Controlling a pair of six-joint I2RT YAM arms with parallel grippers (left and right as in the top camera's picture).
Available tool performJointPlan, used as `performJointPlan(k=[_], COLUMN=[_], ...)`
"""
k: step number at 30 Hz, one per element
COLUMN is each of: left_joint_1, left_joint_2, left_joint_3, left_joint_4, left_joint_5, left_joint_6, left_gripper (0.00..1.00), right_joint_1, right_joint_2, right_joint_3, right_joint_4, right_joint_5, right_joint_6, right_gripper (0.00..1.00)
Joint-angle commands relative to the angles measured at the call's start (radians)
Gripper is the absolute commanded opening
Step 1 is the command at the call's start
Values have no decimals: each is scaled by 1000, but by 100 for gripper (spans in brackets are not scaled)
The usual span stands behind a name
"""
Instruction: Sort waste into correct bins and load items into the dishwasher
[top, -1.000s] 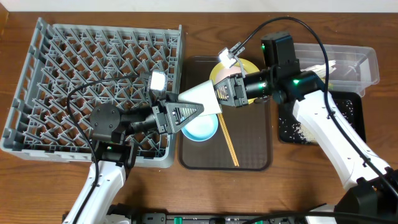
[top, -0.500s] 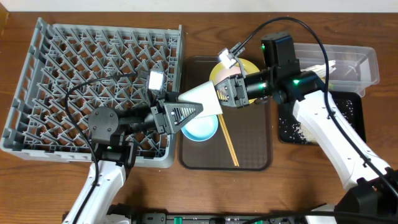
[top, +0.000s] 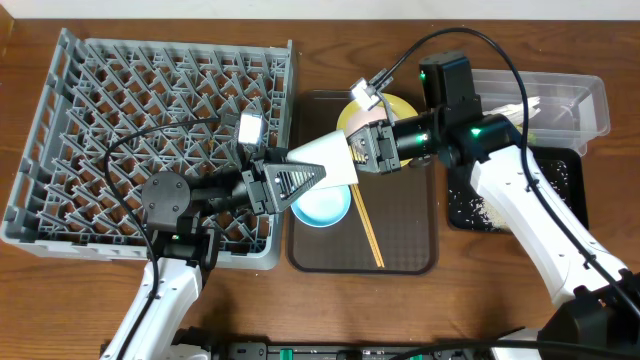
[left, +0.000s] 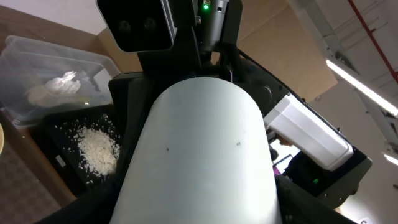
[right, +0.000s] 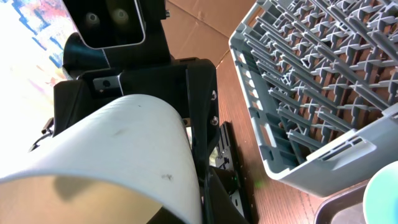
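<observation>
Both arms are holding nearly still, with the cream cup (top: 325, 160) between them above the brown tray (top: 410, 240). The right pincer (top: 362, 152) grips the cup's wide end. The left pincer (top: 300, 185) flanks the cup, but whether it has closed cannot be told. Rice scraps (top: 480, 210) lie in the black tray (top: 560, 170) and crumpled white waste (left: 56, 87) in the clear tub (top: 590, 100). The rack holds no dishes; the light-blue bowl (top: 322, 208), yellow plate (top: 400, 105) and chopsticks (top: 368, 235) remain.

White bowl (top: 322, 157) between left end effector (top: 312, 177), right end effector (top: 356, 152), above light-blue bowl (top: 322, 209)
</observation>
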Motion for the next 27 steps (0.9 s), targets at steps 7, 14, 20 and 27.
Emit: performJointPlan(k=[7,14,20,27], left_joint_1=[-3,-1,34,125], left_joint_2=[-4,-4,-4,-4], left_joint_3=[16,16,16,16], left_joint_4=[23,23,-106,-447], left_joint_5=[11,11,10,-71], left_joint_6=[14,98,292,602], left_gripper=[72,71,70,68], right_joint_1=[8,-13,-105,-255], right_joint_2=[-2,-3,-3,-3], right_joint_3=[4,4,4,4], right_joint_4=[-4,-4,-4,-61], right_joint_5=[28,2,3,152], right_joint_6=[8,16,29,17], right_gripper=[8,20,25,27])
